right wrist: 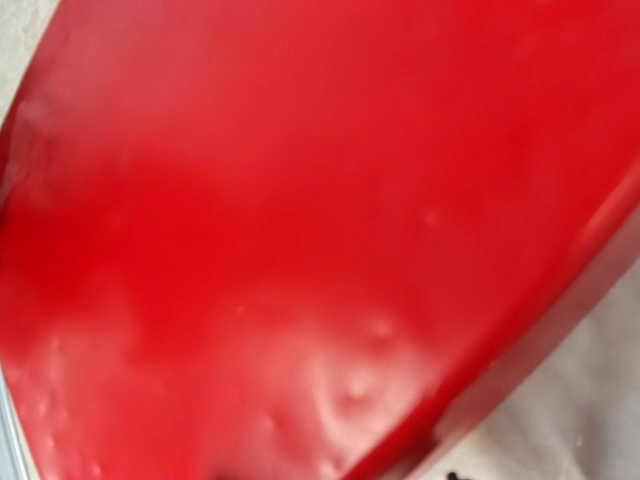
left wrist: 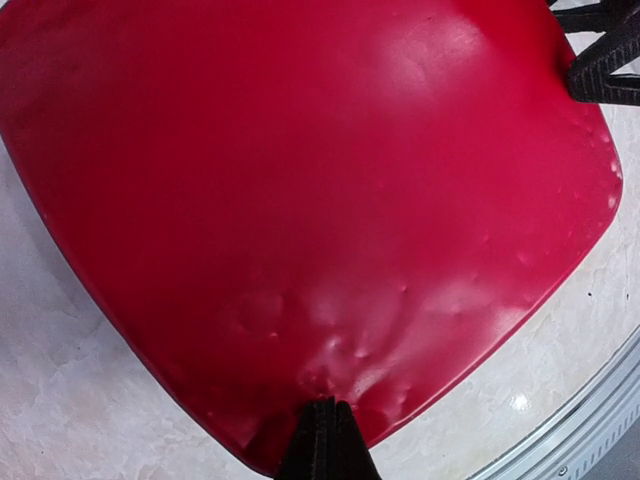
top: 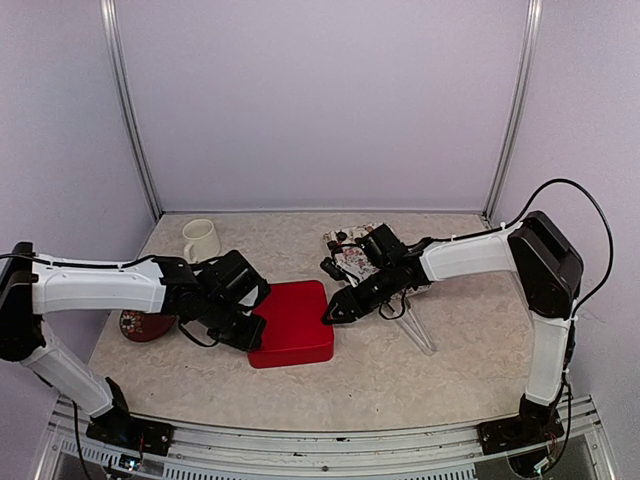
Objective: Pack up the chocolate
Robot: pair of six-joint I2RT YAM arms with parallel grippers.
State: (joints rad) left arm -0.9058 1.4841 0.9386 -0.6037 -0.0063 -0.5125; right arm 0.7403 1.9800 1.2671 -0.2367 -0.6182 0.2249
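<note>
No chocolate shows in any view. A glossy red square box (top: 292, 322) lies flat on the table in the middle, and its top fills both wrist views (left wrist: 300, 170) (right wrist: 300, 200). My left gripper (top: 252, 332) is shut, its joined fingertips (left wrist: 325, 435) resting against the box's near-left edge, where the red surface is dimpled. My right gripper (top: 330, 315) points at the box's right edge. Its two dark fingers (left wrist: 605, 70) stand apart at that edge in the left wrist view. Only their tips show at the bottom edge of the right wrist view.
A cream mug (top: 200, 240) stands at the back left. A dark red oval dish (top: 145, 326) lies under my left arm. A patterned packet (top: 350, 252) sits behind my right gripper, and a clear plastic piece (top: 420, 332) lies to the box's right.
</note>
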